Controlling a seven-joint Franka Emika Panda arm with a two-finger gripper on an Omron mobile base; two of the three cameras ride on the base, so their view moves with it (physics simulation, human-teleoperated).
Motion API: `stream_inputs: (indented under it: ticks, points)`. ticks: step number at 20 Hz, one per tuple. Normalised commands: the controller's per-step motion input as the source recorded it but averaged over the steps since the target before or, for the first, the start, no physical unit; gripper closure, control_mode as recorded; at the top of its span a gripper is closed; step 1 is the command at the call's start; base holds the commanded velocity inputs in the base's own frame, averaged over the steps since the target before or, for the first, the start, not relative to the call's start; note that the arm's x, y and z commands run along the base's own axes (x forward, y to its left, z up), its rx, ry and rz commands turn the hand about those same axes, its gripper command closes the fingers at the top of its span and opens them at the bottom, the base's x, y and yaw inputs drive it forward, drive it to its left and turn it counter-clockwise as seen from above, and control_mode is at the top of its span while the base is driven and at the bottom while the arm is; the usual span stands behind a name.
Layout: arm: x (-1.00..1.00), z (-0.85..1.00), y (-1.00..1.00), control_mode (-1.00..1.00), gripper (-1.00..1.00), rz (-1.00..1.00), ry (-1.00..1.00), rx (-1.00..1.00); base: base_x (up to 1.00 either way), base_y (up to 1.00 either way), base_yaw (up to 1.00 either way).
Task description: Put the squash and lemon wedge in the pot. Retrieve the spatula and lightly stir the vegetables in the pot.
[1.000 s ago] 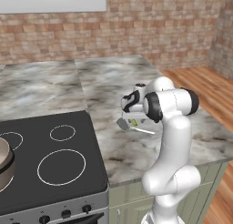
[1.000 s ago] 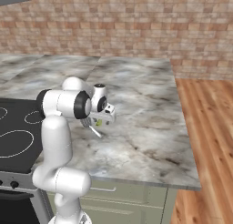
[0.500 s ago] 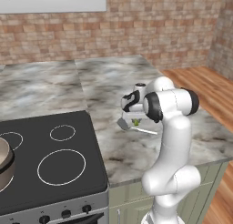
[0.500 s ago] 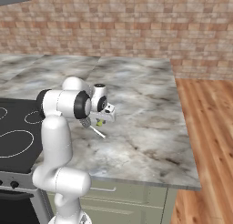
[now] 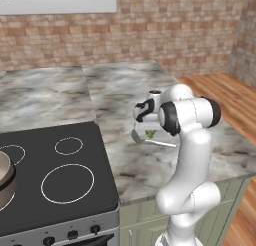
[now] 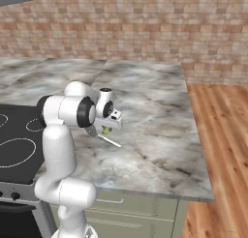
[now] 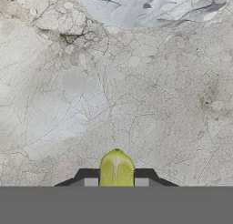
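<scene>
Left base view: two-finger gripper (image 5: 145, 132) closed on small yellow-green lemon wedge (image 5: 149, 134), low over marble counter (image 5: 120, 90). Round tan-brown metal pot (image 5: 5, 179) far to hand's left, across black stovetop (image 5: 55, 175).

Right base view: grey-headed thin-handled spatula (image 6: 107, 139) just beside hand, handle pointing away rightward.

Hand view: wedge pinched between fingertips (image 7: 89, 175).

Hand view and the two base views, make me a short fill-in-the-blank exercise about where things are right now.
1. The end effector is closed on the yellow-green ____ wedge.
2. The spatula lies on the marbled ____, just below the end effector.
3. The pot sits on the black ____ at the left edge of the left base view.
4. The wall behind the counter is made of ____.

Missing words: lemon; counter; stove; brick
</scene>
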Motion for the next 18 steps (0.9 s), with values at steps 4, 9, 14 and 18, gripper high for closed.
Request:
stream_inputs:
  ticks: [4, 9, 14, 18]
  points:
    - [-0.50, 0.90, -0.01, -1.00, 1.00, 0.00, -0.02, 0.02, 0.00, 0.00, 0.00]
    - [-0.71, 1.00, -0.04, -1.00, 1.00, 0.00, -0.03, 0.03, 0.00, 0.00, 0.00]
    - [-1.00, 0.90, -0.08, -1.00, 1.00, 0.01, -0.04, 0.01, 0.00, 0.00, 0.00]
    - [-1.00, 0.72, 0.00, -1.00, 1.00, 0.04, -0.06, 0.00, 0.00, 0.00, 0.00]
